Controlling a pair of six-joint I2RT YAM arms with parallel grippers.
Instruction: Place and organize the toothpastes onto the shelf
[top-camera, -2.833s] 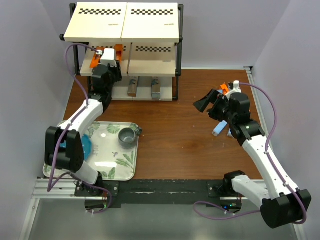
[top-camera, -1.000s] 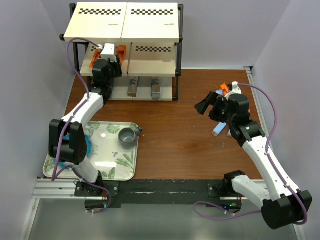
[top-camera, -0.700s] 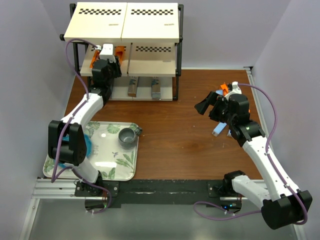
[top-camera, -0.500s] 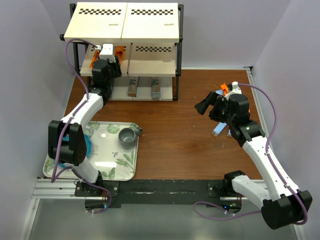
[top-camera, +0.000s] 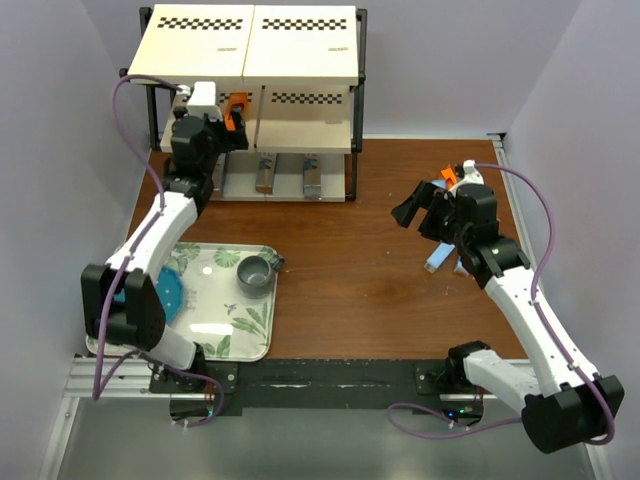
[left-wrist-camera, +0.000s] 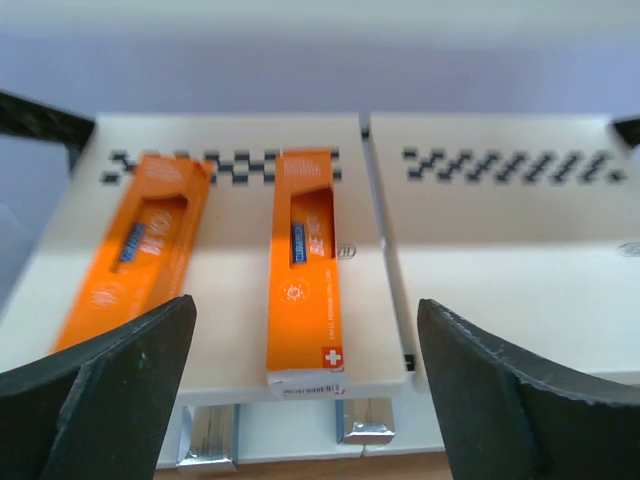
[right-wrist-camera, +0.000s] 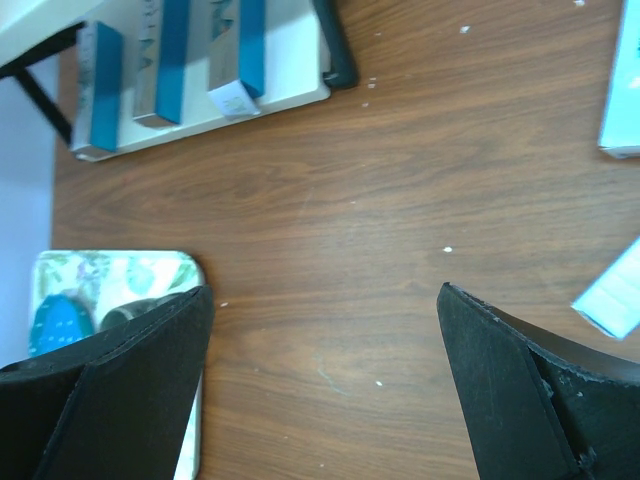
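Left gripper (left-wrist-camera: 305, 312): jaws spread wide, nothing between them. Directly ahead, an orange toothpaste box (left-wrist-camera: 303, 270) lies flat on the middle board of the shelf (left-wrist-camera: 500, 260), clear of both fingers, its long side pointing away from the gripper. To its left and apart lies a second orange box (left-wrist-camera: 135, 250), slightly angled; colours are likely being grouped in a row. Below, ends of metallic boxes (left-wrist-camera: 365, 420) show on the bottom tier.

Right gripper (right-wrist-camera: 325, 292): also wide and empty, above the table (right-wrist-camera: 350, 200). Light blue boxes (right-wrist-camera: 620, 80) lie off to its right, probably next.

Shelf (left-wrist-camera: 500, 270), middle board: two orange toothpastes (left-wrist-camera: 305, 265) occupy the left half, a bare lane between them. The right half lies open, bounded by the black frame (left-wrist-camera: 40, 115).
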